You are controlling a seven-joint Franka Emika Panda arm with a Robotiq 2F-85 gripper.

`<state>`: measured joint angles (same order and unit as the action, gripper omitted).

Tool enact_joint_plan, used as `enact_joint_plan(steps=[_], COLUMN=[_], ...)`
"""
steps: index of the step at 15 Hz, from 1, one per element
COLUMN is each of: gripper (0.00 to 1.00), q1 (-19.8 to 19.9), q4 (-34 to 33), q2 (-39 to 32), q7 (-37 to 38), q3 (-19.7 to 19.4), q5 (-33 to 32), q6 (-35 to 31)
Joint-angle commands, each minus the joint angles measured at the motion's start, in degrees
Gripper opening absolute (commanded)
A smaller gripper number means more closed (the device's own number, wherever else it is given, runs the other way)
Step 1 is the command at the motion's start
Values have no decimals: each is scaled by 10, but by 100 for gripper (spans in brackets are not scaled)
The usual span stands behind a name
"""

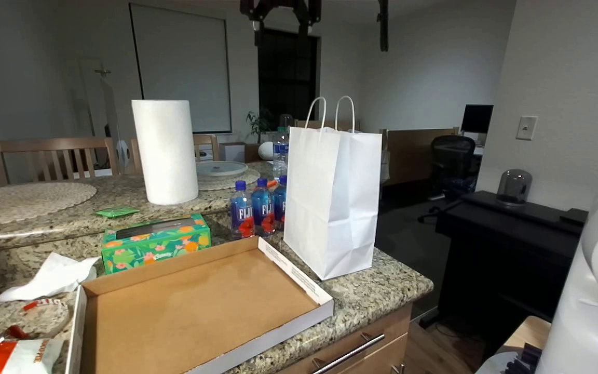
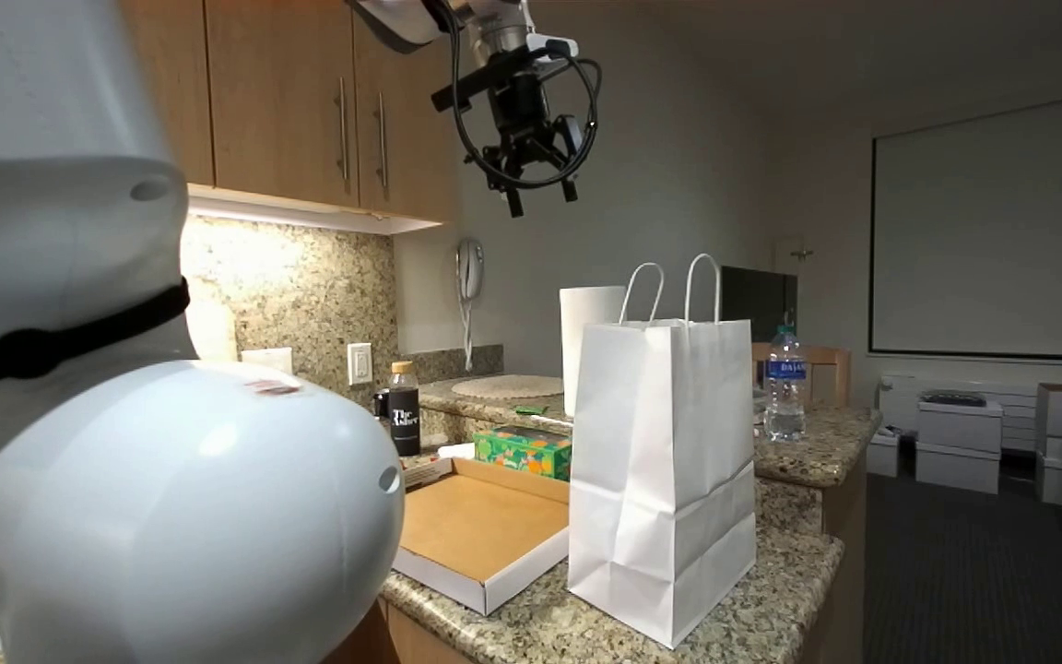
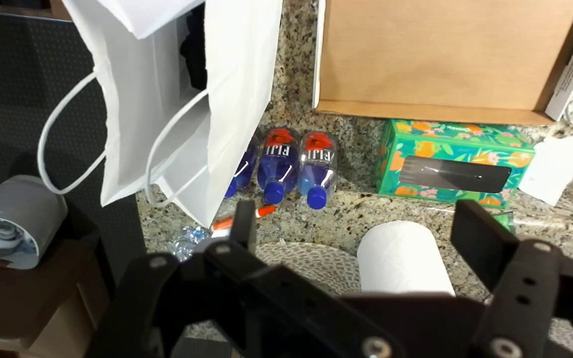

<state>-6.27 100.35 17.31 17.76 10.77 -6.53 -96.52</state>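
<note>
Counter (image 1: 403, 280): speckled granite in beige, grey and black; stepped, with a raised ledge (image 1: 122, 195) of the same stone along its back
Room: pale grey walls and a dark floor beyond; a flat, light window shade (image 1: 179, 67); a slatted wooden chair (image 1: 52, 144) behind the ledge; smooth wood cabinets (image 2: 277, 101) with metal bar handles, light glowing beneath them
Paper bag (image 1: 330, 208): white, tall and boxy, its sides creased; upright on the lower level near the counter's end, two looped handles standing; something dark inside, too unclear to name
Tray (image 1: 200, 301): shallow rectangular cardboard, plain brown within, white outside; lies flat, just beside the paper bag
Tissue box (image 1: 172, 248): oblong, green with an orange-and-pink floral print; dark slot on top; behind the tray
Bottles (image 3: 277, 164): three, clear plastic, blue caps; in a row near the paper bag
Paper towel roll (image 1: 166, 156): matte white cylinder, on end on the ledge; beside a round woven placemat (image 3: 306, 261)
Gripper (image 2: 543, 196): black, angular; fingers spread wide; hangs well above the paper bag and paper towel roll
</note>
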Motion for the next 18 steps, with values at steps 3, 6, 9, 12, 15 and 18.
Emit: enact_joint_plan(steps=[3,6,9,12,15,18], gripper=[100,100,100,100,100,100], q1=[2,1,1,1,1,1], q4=[11,17,17,17,17,17], q2=[-1,-1,-1,-1,-1,-1], q7=[22,31,31,31,31,31], q3=[13,17,17,17,17,17], q5=[7,7,7,7,7,7], q6=[2,2,2,2,2,2])
